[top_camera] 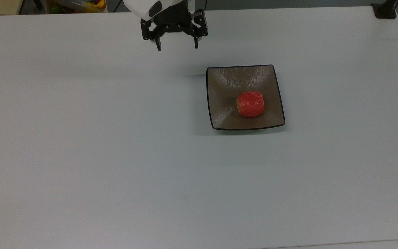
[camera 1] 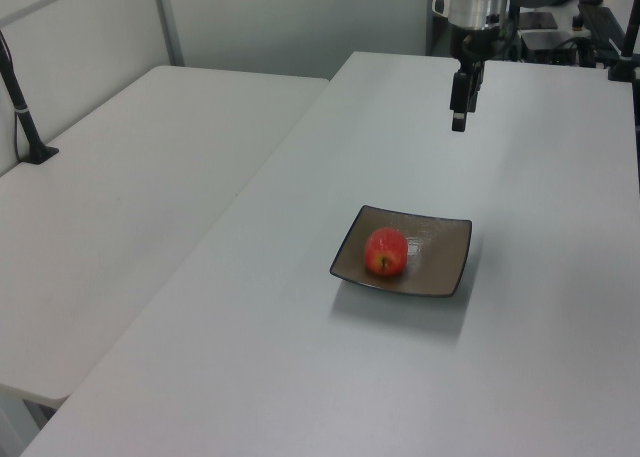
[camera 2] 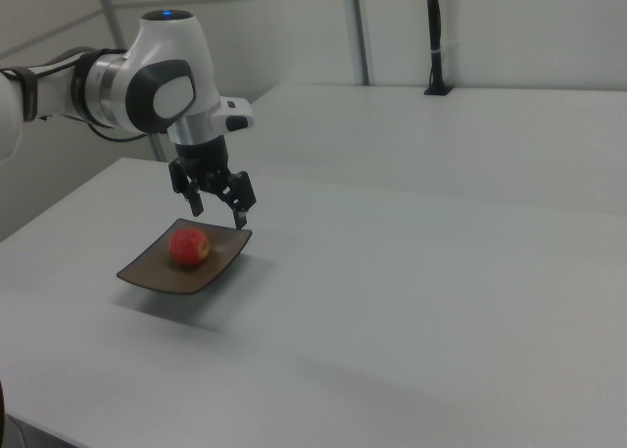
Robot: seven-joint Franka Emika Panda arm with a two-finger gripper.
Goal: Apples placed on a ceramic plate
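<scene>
the apple (camera 1: 386, 251) sits on the ceramic plate (camera 1: 440, 259); the end effector (camera 1: 459, 123) hangs well apart above the table (camera 1: 300, 357).

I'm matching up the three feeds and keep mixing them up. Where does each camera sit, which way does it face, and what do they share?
Top view: overhead, looking down on the white table; the open claw hangs at its top edge.
Left view: raised, off one side of the table, looking along it; claw beyond the plate.
Right view: lower, from the opposite side; white arm and claw above the plate.
All three share the apple on the plate.
</scene>
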